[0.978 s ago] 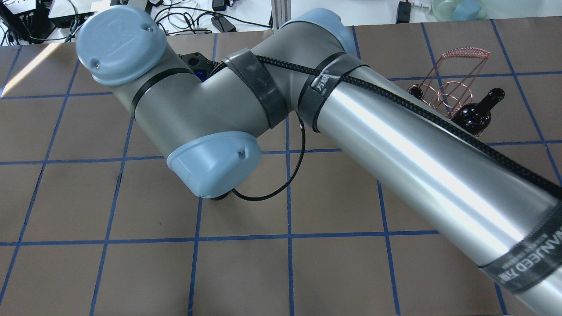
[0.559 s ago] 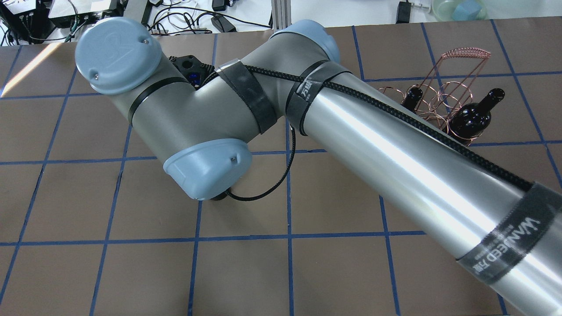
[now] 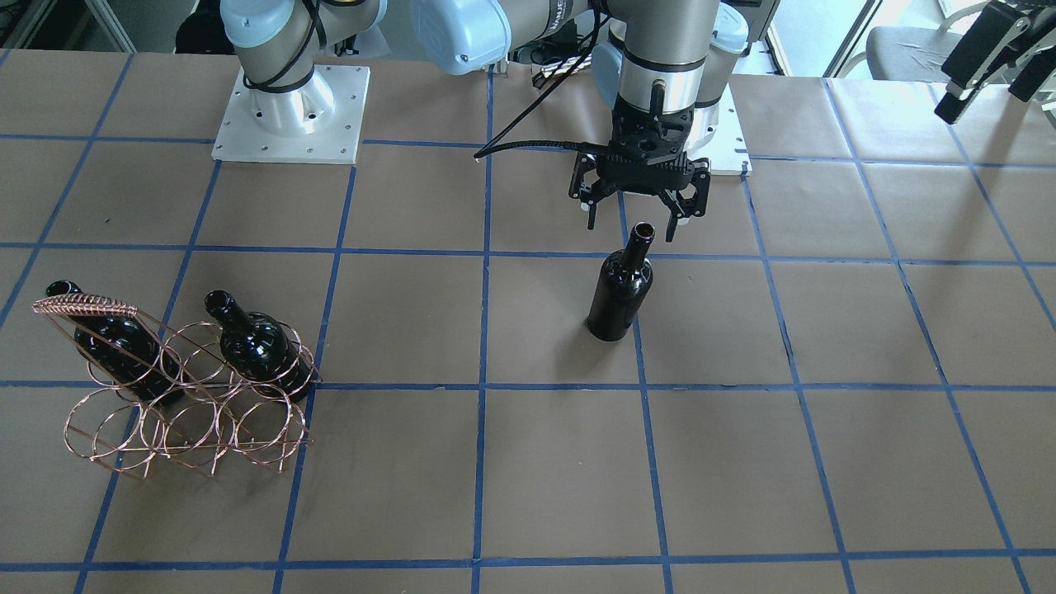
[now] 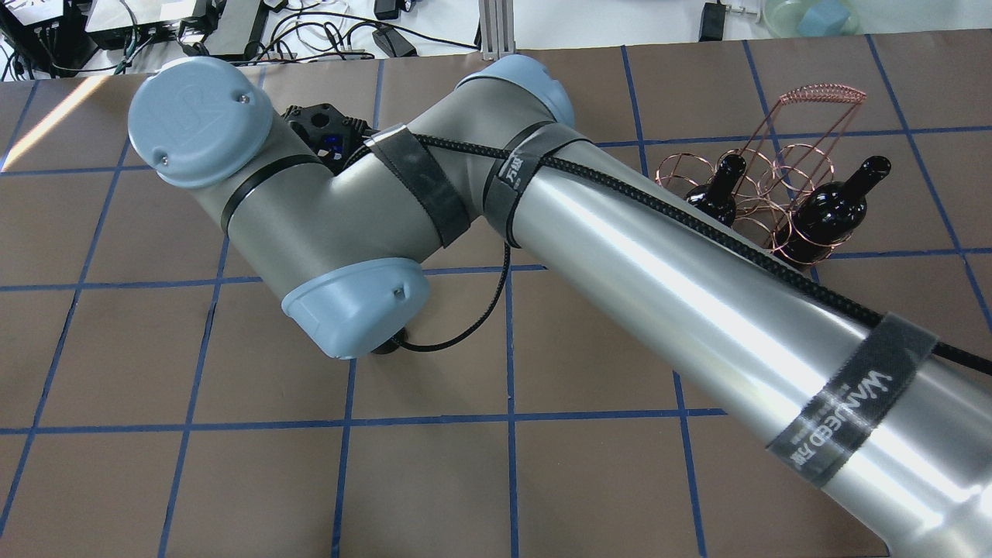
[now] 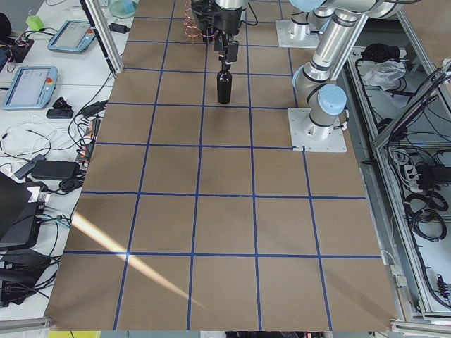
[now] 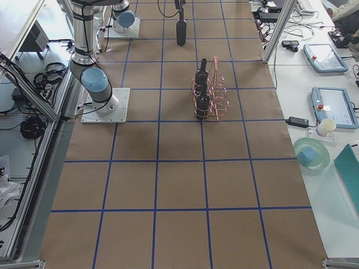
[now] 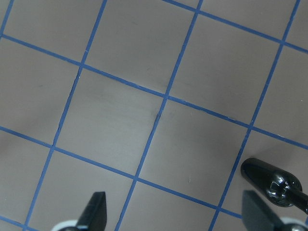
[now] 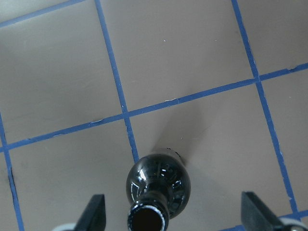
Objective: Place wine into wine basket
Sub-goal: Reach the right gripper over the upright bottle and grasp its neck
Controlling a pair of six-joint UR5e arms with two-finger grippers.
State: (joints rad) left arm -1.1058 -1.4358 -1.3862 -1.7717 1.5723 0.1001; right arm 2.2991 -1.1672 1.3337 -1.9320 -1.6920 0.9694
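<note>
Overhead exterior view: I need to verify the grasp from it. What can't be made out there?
The wine and the right gripper: largely hidden beneath the right arm.
The wine basket: near rings partly covered by that arm.
The left gripper: outside this view's frame.

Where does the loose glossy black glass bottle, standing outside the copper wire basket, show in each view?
Front-facing: black glass bottle at centre.
Overhead: hidden by arm.
Exterior left: top centre.
Exterior right: top centre.
Left wrist: lower right.
Right wrist: bottom centre.
Landmark: right gripper above it.
</note>
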